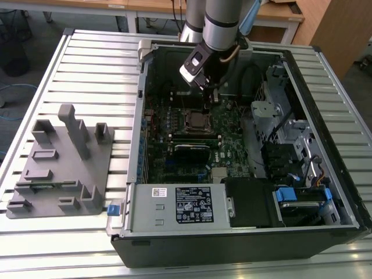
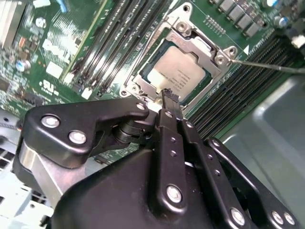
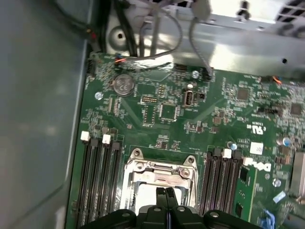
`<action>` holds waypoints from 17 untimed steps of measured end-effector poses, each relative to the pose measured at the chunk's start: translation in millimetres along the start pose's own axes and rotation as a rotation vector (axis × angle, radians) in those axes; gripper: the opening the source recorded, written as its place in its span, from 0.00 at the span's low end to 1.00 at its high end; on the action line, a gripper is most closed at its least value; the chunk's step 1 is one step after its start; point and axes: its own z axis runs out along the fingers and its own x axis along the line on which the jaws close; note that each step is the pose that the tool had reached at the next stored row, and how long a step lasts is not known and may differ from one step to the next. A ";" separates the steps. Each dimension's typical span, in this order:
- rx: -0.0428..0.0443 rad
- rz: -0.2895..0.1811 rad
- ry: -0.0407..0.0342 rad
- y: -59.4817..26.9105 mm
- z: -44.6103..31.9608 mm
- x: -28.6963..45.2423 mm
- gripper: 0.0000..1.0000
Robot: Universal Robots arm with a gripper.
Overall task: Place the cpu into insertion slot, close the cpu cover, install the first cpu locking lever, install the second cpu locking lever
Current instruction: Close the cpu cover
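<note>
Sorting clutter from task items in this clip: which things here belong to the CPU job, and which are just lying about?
Job in hand: cpu, seated; cpu cover framing it; locking lever, a thin rod beside the cover; gripper, fingertips together at the cover's edge.
Lying about: grey fixture; memory slots; coin cell; power supply.

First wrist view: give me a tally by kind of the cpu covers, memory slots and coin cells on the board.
cpu cover: 1
memory slots: 8, four on each side of the cover
coin cell: 1
Total: 10
</note>
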 end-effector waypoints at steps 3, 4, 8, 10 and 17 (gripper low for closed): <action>-0.0015 -0.054 -0.0003 0.0 0.2 0.0 0.11; -0.0020 -0.071 -0.0004 0.0 0.2 0.0 0.11; -0.0026 -0.096 -0.0006 0.0 0.2 0.0 0.11; -0.0027 -0.097 -0.0006 0.0 0.2 0.0 0.11; -0.0050 -0.186 -0.0015 0.0 0.4 0.0 0.11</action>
